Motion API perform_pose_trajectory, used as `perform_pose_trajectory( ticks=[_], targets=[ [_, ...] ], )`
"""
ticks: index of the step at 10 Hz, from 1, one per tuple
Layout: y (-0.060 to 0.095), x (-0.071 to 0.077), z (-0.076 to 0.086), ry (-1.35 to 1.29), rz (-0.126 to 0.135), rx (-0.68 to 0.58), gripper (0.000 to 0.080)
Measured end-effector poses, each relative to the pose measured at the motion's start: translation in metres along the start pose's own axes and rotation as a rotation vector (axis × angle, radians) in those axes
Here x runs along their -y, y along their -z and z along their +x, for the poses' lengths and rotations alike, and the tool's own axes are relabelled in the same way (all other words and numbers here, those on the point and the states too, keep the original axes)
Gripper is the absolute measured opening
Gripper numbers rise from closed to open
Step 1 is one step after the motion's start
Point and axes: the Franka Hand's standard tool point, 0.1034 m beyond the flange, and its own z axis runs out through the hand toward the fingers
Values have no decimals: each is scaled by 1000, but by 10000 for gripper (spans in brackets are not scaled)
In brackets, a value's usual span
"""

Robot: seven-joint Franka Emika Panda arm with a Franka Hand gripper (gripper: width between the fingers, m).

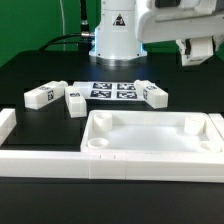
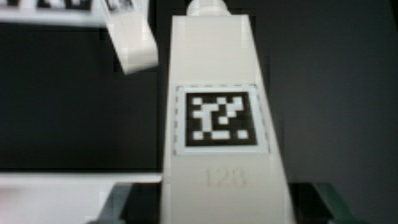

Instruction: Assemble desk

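My gripper (image 2: 222, 198) is shut on a white desk leg (image 2: 217, 90), a block with a black-and-white tag on its face, held between the two dark fingers (image 2: 135, 196). In the exterior view the gripper (image 1: 197, 50) hangs high at the right, above the table. The white tray-like tabletop (image 1: 150, 147) lies near the front with its round corner sockets facing up. Three more legs lie behind it: two at the exterior view's left (image 1: 42, 95) (image 1: 75, 99) and one further right (image 1: 153, 95).
The marker board (image 1: 113, 90) lies flat between the loose legs, in front of the robot's base (image 1: 115, 35). Long white border bars run along the front (image 1: 60, 164) and the left edge (image 1: 6, 125). Another white piece (image 2: 125, 40) shows beyond the held leg.
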Motion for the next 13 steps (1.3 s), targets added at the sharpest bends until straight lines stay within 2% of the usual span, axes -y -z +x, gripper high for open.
perform_pose_trajectory(
  ticks=[1, 3, 4, 5, 6, 7, 8, 9, 11, 13],
  targets=[
    [-2, -1, -3, -2, -3, -36, 290],
    [4, -2, 6, -2, -4, -205, 290],
    [11, -5, 7, 8, -1, -231, 290],
    [27, -7, 15, 8, 4, -284, 290],
    [40, -8, 17, 6, 7, -307, 290],
    [47, -5, 21, -3, 9, -382, 290],
    [47, -5, 24, 2, 6, -466, 290],
    [44, -6, 22, 1, 3, -498, 290],
    [49, -5, 31, 8, 3, -662, 290],
    [56, -5, 50, 16, 6, -799, 290]
  ],
)
